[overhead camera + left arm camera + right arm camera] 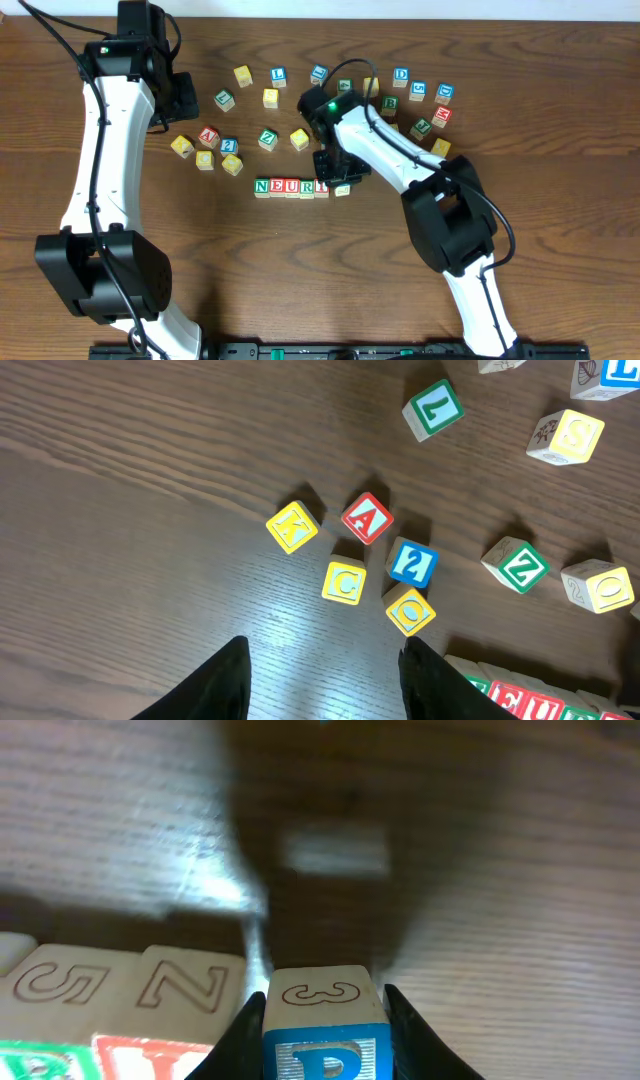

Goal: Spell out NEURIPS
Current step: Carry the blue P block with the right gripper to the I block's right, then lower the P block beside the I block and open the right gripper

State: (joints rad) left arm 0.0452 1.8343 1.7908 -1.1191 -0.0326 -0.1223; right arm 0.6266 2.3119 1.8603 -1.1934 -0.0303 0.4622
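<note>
Currently the small wooden blue-P cube [326, 1058] is clamped by the right gripper [325, 1020], just beside the end of the wooden NEURI row [290, 187]. It should be seated flush, letter squared, before release. Fingers of the left gripper [322, 680] are parted, empty.

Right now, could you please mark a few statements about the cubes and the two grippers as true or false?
1. The right gripper is shut on the blue P cube. True.
2. The left gripper holds the red A cube. False: it is open and empty; that cube lies on the table.
3. The row begins N, E, U, R. True.
4. The green Z cube stands in the row. False: it lies loose, apart from it.
</note>
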